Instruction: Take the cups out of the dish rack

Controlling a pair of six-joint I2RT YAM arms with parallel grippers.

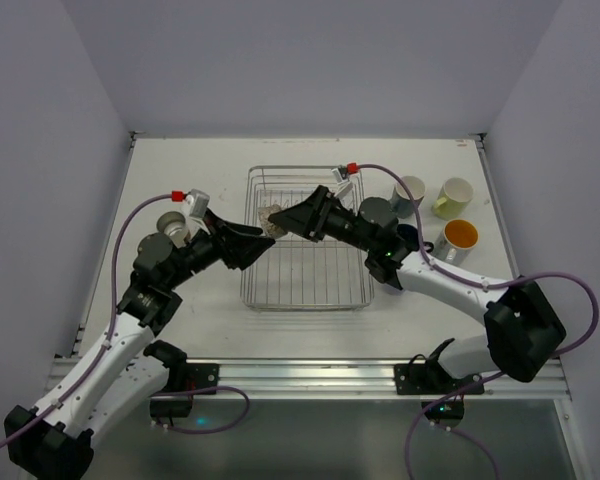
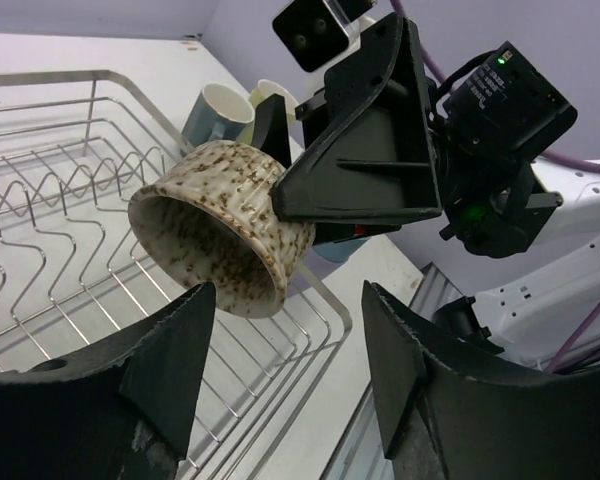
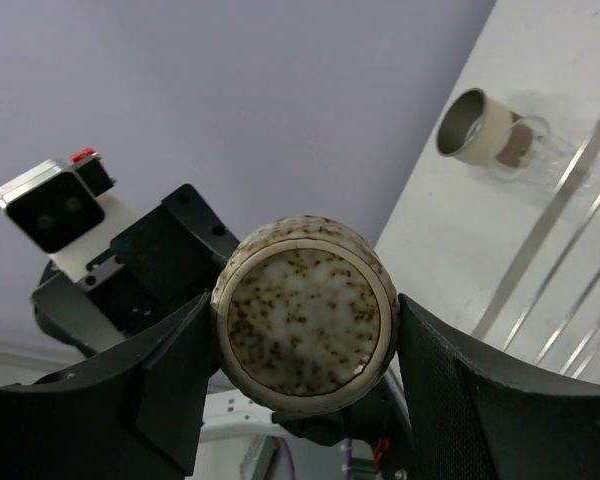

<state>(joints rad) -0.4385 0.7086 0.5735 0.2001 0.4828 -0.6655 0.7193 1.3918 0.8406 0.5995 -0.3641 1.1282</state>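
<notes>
A speckled beige cup (image 1: 271, 221) hangs on its side over the left part of the silver wire dish rack (image 1: 310, 290). My right gripper (image 1: 283, 220) is shut on it. In the right wrist view the cup's round base (image 3: 305, 315) fills the gap between both fingers. In the left wrist view the cup's open mouth (image 2: 215, 240) faces me, just above my left fingertip (image 2: 180, 330). My left gripper (image 2: 285, 340) is open, its jaws wide apart and just short of the cup's rim. From above, the left gripper (image 1: 261, 241) nearly meets the right one.
Right of the rack stand a light blue mug (image 1: 410, 194), a yellow-green mug (image 1: 453, 197), an orange-lined cup (image 1: 459, 239) and a dark grey cup (image 1: 377, 213). A grey cup (image 1: 172, 224) stands left of the rack. A beige cup (image 3: 475, 125) and a clear one (image 3: 528, 152) show far off.
</notes>
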